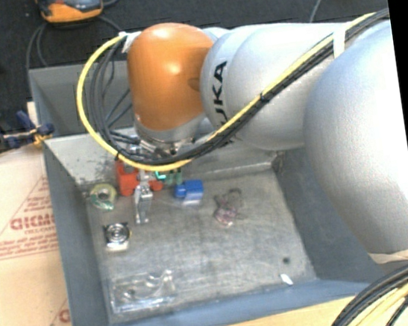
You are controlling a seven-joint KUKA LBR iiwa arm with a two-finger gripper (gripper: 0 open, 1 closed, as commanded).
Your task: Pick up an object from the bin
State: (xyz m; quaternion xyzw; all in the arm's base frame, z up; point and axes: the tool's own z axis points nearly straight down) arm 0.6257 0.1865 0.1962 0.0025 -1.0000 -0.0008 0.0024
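My gripper (142, 205) hangs under the orange wrist cover at the bin's back left, low over the floor. A red block (127, 181) lies right beside it on the left, partly hidden by the gripper. Just to the right is a small blue block (189, 191). Left of the red block lies a greenish ring like a tape roll (103, 196). In front of that stands a small round silver piece (116, 235). Nothing shows held in the gripper.
A clear pinkish plastic piece (226, 210) lies mid-bin to the right. A clear plastic packet (141, 290) sits near the front left wall, and a tiny white scrap (287, 279) at the front right. The big arm covers the bin's back right.
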